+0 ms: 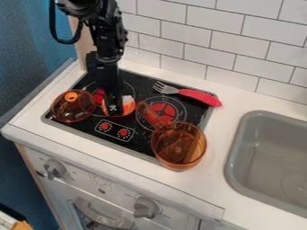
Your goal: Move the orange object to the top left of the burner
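Step in hand reads as the pick; gripper [115, 109] is down at the orange object [128, 108], on the near side of the hob's left burner; can't tell whether the gripper is open or closed, or whether it has hold; placing not done, target reads as the far left of the burner. Next move: confirm grip, lift slightly, carry far and left, lower, release; risk is clipping the lid [73, 108] just left, or the piece slipping out if the grip is shallow.

Materials: object is orange with a white area, rounded outline, partly hidden by the gripper; lid is see-through amber, domed, solid orange knob; pot [178, 146] is the same amber, round-walled, on the hob's near right edge, glossy, likely slick plastic; hob [141, 142] is flat black with red printed graphics; fork [200, 96] has grey tines, ribbed red handle; sink [235, 148] is smooth grey with rounded corners; wall behind is white brick-pattern tile.
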`<state>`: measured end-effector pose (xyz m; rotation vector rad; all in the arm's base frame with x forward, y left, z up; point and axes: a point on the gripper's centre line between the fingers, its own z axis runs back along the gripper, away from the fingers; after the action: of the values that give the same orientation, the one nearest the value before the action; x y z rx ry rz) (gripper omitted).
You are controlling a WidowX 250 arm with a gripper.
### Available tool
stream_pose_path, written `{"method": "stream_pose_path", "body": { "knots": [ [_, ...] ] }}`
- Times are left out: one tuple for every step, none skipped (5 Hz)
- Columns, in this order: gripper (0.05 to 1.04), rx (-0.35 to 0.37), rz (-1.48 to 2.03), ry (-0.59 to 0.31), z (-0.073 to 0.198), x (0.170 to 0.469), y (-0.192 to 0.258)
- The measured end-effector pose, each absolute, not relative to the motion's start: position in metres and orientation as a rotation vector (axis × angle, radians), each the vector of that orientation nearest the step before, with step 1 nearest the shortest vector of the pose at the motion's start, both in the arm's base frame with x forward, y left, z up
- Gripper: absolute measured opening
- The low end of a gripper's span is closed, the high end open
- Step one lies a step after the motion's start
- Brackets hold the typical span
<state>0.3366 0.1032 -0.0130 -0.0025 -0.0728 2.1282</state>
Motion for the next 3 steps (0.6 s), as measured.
{"method": "stream_pose_path", "body": {
  "knots": [
    [0.607,0.010,2.134,-0.090,-0.0150,0.3365,0.1055],
    [0.607,0.011,2.132,-0.091,-0.0130,0.3383,0.1057],
    [0.607,0.068,2.094,-0.040,-0.0092,0.3419,0.1084]
  ]
}}
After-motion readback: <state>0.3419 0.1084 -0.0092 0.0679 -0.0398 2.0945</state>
